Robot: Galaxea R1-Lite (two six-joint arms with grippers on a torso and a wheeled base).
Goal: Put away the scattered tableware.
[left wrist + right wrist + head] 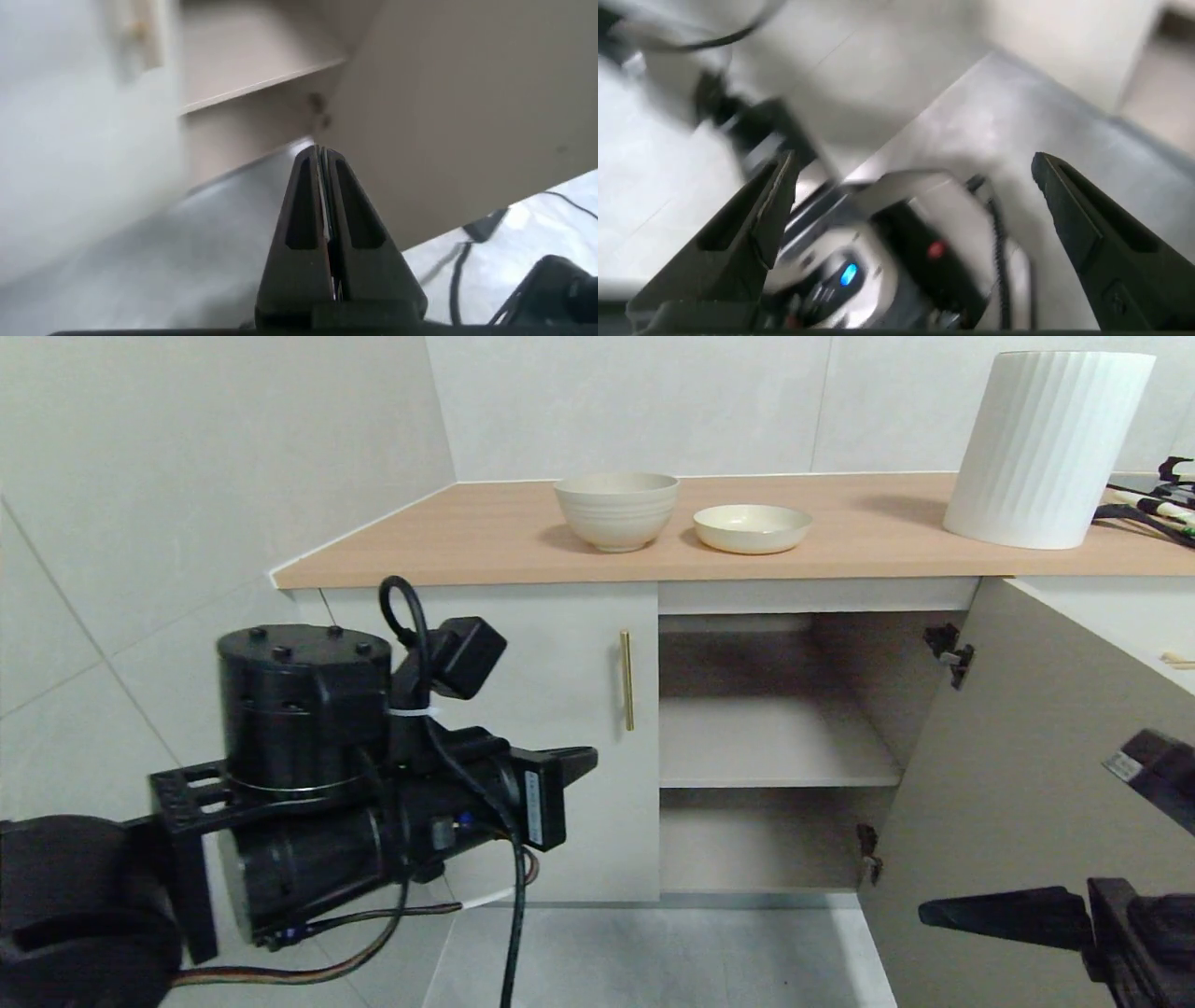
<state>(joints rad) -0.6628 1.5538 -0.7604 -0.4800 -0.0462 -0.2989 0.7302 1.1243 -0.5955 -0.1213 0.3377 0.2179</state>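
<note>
Wooden bench (439, 546) is seen bearing a deep bowl (617, 511) and, just beside it, a shallow dish (752, 528), above an open cabinet (546, 653). The left pincer (320, 157) is held pressed together, the right pincer (915, 166) spread. Print on the label (530, 800) behind the left pincer cannot be read.

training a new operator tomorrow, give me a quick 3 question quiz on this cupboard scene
1. True or false: the deep bowl and the shallow dish sit on the cupboard shelf.
2. Which gripper is open? A) left gripper B) right gripper C) both
3. Fill in: the cupboard door with the gold handle is ____.

Key:
1. False. Both stand on the countertop.
2. B. The left gripper's fingers are pressed together.
3. Shut. The other door stands open.
</note>
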